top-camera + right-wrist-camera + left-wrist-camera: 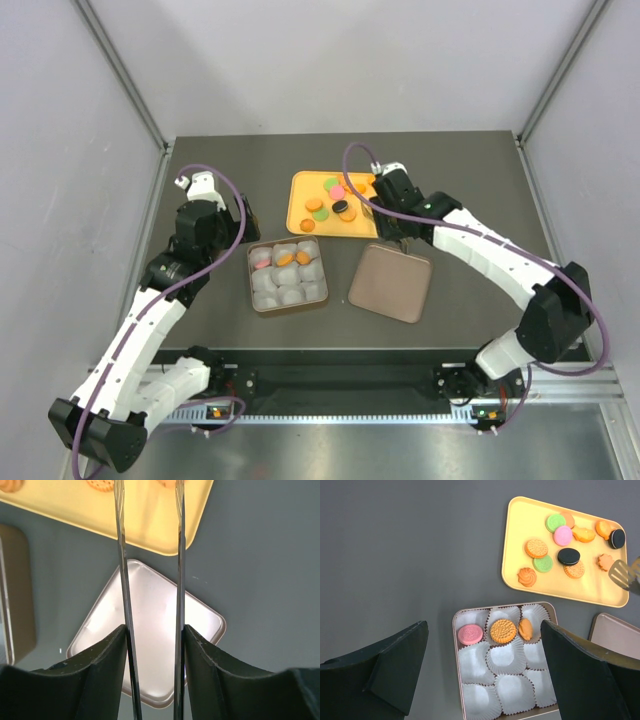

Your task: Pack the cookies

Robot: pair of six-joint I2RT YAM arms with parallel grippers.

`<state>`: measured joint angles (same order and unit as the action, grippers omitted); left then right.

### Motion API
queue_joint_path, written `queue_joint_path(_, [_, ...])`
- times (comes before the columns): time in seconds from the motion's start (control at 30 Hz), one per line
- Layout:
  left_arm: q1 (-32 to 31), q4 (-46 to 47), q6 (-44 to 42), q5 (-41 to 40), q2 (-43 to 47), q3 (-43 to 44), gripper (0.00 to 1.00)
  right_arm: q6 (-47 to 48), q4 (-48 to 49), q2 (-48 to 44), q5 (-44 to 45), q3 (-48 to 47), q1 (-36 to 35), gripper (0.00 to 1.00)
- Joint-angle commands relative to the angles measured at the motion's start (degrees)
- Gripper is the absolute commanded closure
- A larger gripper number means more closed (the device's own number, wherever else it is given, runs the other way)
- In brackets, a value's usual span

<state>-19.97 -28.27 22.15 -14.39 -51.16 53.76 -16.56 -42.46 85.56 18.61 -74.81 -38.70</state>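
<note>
Several cookies (pixel 563 536), orange, green, pink and black, lie on a yellow tray (pixel 520 530). Three more sit in the top row of paper cups in the tin box (pixel 456 670): a pink one (pixel 470 634) and two orange ones (pixel 503 631). My left gripper (pixel 485 677) hangs open above the box with nothing between its fingers. My right gripper (pixel 154 627) is shut on metal tongs (pixel 122 580). The tongs' blades stand apart and empty, and their tip (pixel 621 575) hovers over the tray's right end, beside an orange cookie (pixel 605 561).
The box's lid (pixel 390 283) lies upside down to the right of the box (pixel 287 275), right under my right wrist. The yellow tray (pixel 305 215) sits behind both. Grey walls stand close on the left and right.
</note>
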Motion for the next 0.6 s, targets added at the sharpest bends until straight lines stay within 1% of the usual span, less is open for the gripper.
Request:
queue_joint_path(0.0, [0.28, 2.87, -0.09, 0.07, 0.27, -0.41, 0.01, 0.74, 3.26, 1.1, 1.42, -0.52, 0.64, 0.53])
queue_joint_path(0.27, [0.28, 2.96, -0.27, -0.02, 0.27, -0.32, 0.01, 0.74, 4.57, 4.35, 2.83, 0.19, 1.96, 0.51])
queue_joint_path(0.57, [0.45, 2.87, -0.27, -0.37, 0.18, -0.32, 0.01, 1.53, 6.68, 7.86, -1.12, -0.69, 4.59, 0.51])
